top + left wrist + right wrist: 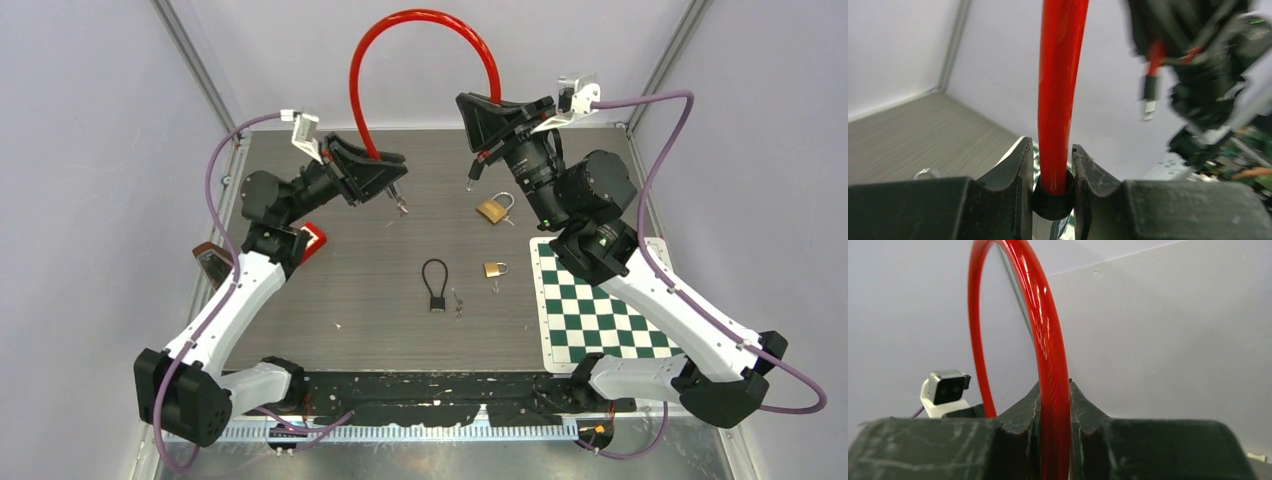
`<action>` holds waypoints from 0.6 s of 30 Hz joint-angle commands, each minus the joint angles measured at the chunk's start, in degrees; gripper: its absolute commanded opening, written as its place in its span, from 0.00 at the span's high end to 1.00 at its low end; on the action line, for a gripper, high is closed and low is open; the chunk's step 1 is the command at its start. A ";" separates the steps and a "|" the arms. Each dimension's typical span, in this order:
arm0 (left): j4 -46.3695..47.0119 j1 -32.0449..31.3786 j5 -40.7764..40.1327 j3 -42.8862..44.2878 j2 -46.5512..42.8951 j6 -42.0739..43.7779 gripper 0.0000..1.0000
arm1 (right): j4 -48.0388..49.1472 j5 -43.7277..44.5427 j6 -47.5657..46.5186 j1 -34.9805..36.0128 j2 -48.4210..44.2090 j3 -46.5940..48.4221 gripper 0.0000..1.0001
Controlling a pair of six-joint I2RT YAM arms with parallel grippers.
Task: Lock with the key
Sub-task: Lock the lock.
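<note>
The red cable lock (425, 20) is held up off the tabletop (350, 290), bent into a tall arch between the two arms at the far end of the work area. The left gripper (1053, 155) has its fingers (1015, 172) closed on one end of it, pinching the black collar (1053, 192) where the red sheath ends; a silvery stub shows just below that collar. The right gripper (1054, 390) has its fingers (1083, 410) clamped on the red cable itself near the other end, the glossy sheath running up between them and curving over toward the left arm. In the overhead view a small metal piece (400, 205) hangs just below the left fingers, and a short red-and-black piece with a metal tip (470, 180) dangles under the right ones; both are too small to identify. On the dark wood-grain tabletop, below the arch, lies a larger brass padlock (492, 209) with its shackle toward the right. Nearer the arm bases sits a smaller brass padlock (494, 268) with a small key (495, 287) just beside it. To its left is a black padlock with a thin black cable loop (435, 285), and a pair of small keys (458, 302) lies just to the right of its body. A green-and-white chequered mat (600, 300) covers the right side of the tabletop, partly under the right arm.
</note>
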 commanded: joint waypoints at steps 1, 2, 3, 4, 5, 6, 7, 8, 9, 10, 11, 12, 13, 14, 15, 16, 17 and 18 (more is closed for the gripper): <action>21.46 -0.08 6.83 6.65 1.34 -17.96 1.00 | 6.27 0.97 8.97 -0.06 -2.61 -0.54 0.95; 25.34 0.00 7.23 7.85 2.23 -22.29 1.00 | 6.50 0.69 10.09 -0.06 -2.68 -0.84 0.95; 29.15 0.01 7.52 9.47 3.39 -27.89 1.00 | 7.56 -0.30 12.74 -0.06 -2.98 -1.38 0.95; 33.76 0.02 7.53 10.62 4.63 -30.51 1.00 | 8.25 -0.92 15.14 -0.06 -3.08 -1.68 0.95; 38.00 0.02 7.36 11.88 5.77 -35.92 1.00 | 9.89 -1.95 16.25 -0.04 -3.23 -2.16 0.95; 41.60 0.02 7.16 12.96 6.93 -39.20 1.00 | 10.77 -2.53 18.17 0.00 -3.21 -2.42 0.95; 45.21 0.02 6.99 14.11 7.98 -42.21 1.00 | 13.11 -4.09 18.82 0.00 -3.22 -2.76 0.95; 48.16 0.02 7.19 14.98 8.88 -44.35 1.00 | 14.23 -4.92 20.17 0.01 -3.12 -2.89 0.95; 49.64 0.02 7.61 15.58 9.38 -45.47 1.00 | 16.72 -6.56 20.84 0.11 -2.78 -3.17 0.95; 49.84 0.02 8.63 16.01 9.53 -45.62 1.00 | 18.15 -7.43 21.60 0.20 -2.55 -3.32 0.95; 49.89 -0.06 10.21 16.39 9.37 -45.11 1.00 | 20.73 -9.16 21.73 0.42 -1.93 -3.52 0.95; 49.86 -0.07 12.17 16.75 9.08 -44.33 1.00 | 21.87 -10.85 21.60 0.58 -1.60 -3.53 0.95; 49.86 -0.15 13.63 16.80 8.62 -43.48 1.00 | 23.66 -11.51 21.37 0.85 -1.01 -3.42 0.95; 49.86 -0.16 14.65 16.77 8.14 -42.80 1.00 | 24.34 -12.75 20.72 1.05 -0.45 -3.40 0.95; 49.84 -0.16 15.72 16.71 7.64 -42.15 1.00 | 25.47 -13.29 20.32 1.36 -0.24 -3.32 0.95; 49.89 -0.16 16.70 16.62 7.27 -41.60 1.00 | 25.86 -13.97 19.45 1.57 0.07 -3.26 0.95; 49.85 -0.16 16.98 16.48 6.91 -41.38 1.00 | 26.77 -14.25 19.11 1.68 0.24 -3.22 0.95; 49.90 -0.16 16.88 16.29 6.69 -41.42 1.00 | 27.17 -15.48 18.33 1.87 0.70 -3.12 0.95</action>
